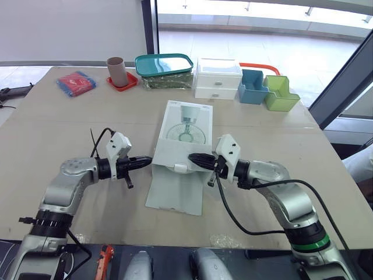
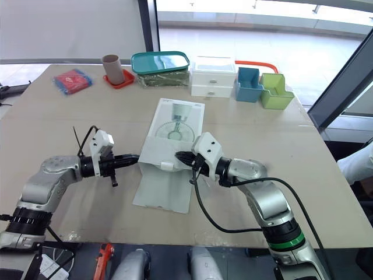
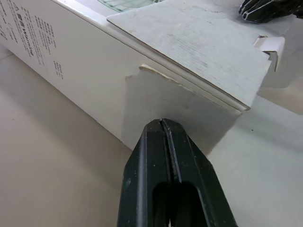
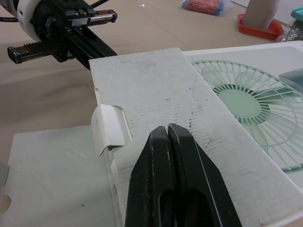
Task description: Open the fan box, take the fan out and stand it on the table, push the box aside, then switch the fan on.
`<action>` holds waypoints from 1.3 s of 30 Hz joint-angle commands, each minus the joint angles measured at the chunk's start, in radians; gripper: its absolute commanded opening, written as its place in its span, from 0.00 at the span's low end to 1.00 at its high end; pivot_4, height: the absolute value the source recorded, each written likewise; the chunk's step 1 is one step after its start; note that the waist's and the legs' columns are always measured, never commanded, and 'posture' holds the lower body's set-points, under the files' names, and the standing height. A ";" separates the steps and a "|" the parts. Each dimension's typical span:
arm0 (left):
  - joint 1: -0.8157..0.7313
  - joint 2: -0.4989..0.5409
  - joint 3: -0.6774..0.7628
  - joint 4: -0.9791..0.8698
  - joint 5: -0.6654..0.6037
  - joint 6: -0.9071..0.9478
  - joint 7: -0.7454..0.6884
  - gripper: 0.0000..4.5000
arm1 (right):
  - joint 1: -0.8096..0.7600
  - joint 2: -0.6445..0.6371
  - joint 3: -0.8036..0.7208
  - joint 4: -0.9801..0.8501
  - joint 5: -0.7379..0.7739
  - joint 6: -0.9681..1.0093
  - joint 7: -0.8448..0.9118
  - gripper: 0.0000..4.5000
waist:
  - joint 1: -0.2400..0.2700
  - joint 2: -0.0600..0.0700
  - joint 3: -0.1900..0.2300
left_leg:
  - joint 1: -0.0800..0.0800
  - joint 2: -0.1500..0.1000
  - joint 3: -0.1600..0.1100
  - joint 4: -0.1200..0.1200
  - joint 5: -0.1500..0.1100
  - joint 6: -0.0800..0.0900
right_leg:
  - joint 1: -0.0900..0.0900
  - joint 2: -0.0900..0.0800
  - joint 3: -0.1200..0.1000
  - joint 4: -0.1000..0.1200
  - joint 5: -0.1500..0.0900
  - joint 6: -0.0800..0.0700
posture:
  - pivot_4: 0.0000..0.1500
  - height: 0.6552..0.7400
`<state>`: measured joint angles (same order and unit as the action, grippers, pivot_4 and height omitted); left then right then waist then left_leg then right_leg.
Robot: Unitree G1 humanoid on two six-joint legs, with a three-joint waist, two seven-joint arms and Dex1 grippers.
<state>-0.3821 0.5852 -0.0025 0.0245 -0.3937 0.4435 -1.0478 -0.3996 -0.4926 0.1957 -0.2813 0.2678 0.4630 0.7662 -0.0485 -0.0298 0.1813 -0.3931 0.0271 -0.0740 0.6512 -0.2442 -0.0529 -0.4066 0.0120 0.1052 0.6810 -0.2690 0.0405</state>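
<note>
1. White cardboard fan box (image 1: pixel 185 125), one, flat and oblong, matte, lying at the middle of the beige table (image 1: pixel 58 134); long front flap (image 1: pixel 175 192) folded out flat toward the table's near edge.
2. Bare tabletop wide open to the left and right of the box. Less room behind it, with a row of things along the far edge.
3. Two grippers, each with two black fingers pressed tight together and nothing between them.
4. Level with the box's left front corner, the left gripper (image 1: pixel 147 159), tip at the side wall; touching or just short of it, cannot tell.
5. Over the box's front end, the right gripper (image 1: pixel 193 157), tip above a ribbed inner panel (image 4: pixel 156 90), just beside one small curled tab (image 4: pixel 111 135) at that panel's edge.
6. On the box's top face, one pale green fan grille (image 4: pixel 241 101), round with thin radiating ribs. Print or window, cannot tell.
7. Behind the box and to the left: one glossy teal tray on a clear-wrapped green packet.
8. Behind the box and to the right: one white chest (image 1: pixel 217 79) of two drawers, then one blue bin (image 1: pixel 253 87) and one green bin (image 1: pixel 281 93), both square-walled, just beside each other.
9. Further left behind the box: one brown tube (image 1: pixel 115 69) upright on one red coaster (image 1: pixel 123 83), and one crinkled red-and-blue packet (image 1: pixel 76 83) well apart from the box.
</note>
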 commanded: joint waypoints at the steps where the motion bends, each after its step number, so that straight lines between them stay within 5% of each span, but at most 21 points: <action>1: 0.018 0.018 0.029 -0.076 -0.048 0.038 -0.004 0.00 | 0.000 -0.007 0.016 0.018 -0.012 0.008 0.014 0.01 | 0.000 0.000 0.000 | 0.000 0.000 0.000 0.000 0.000 0.000 | 0.000 0.000 0.000 0.000 0.000 0.000 | 1.00 1.00; 18: 0.268 -0.027 0.124 -0.380 -0.316 0.306 0.159 0.00 | -0.001 -0.002 0.015 0.019 -0.014 0.009 0.006 0.01 | 0.000 0.000 0.000 | 0.001 0.001 0.000 0.000 0.000 -0.001 | 0.001 0.000 0.000 0.000 0.000 0.000 | 1.00 1.00; 29: 0.371 -0.236 0.232 -0.468 -0.623 0.529 0.539 0.00 | -0.002 -0.007 0.014 0.018 -0.016 0.010 0.010 0.01 | 0.001 0.000 0.000 | 0.001 0.001 0.000 0.000 0.000 -0.001 | 0.001 0.000 0.000 0.000 0.000 0.000 | 1.00 1.00; 39: 0.393 -0.347 0.220 -0.465 -0.752 0.567 0.754 0.00 | -0.013 -0.012 0.010 0.030 -0.022 0.010 0.024 0.01 | 0.000 -0.001 -0.001 | 0.002 0.000 0.000 0.001 0.000 -0.002 | 0.002 0.000 0.001 0.000 0.000 0.000 | 1.00 1.00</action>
<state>0.0108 0.2404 0.2133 -0.4236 -1.1202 1.0118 -0.3109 -0.4101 -0.4923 0.1989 -0.2691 0.2554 0.4604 0.7821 -0.0481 -0.0305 0.1805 -0.3912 0.0272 -0.0739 0.6518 -0.2446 -0.0545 -0.4050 0.0120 0.1061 0.6809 -0.2687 0.0406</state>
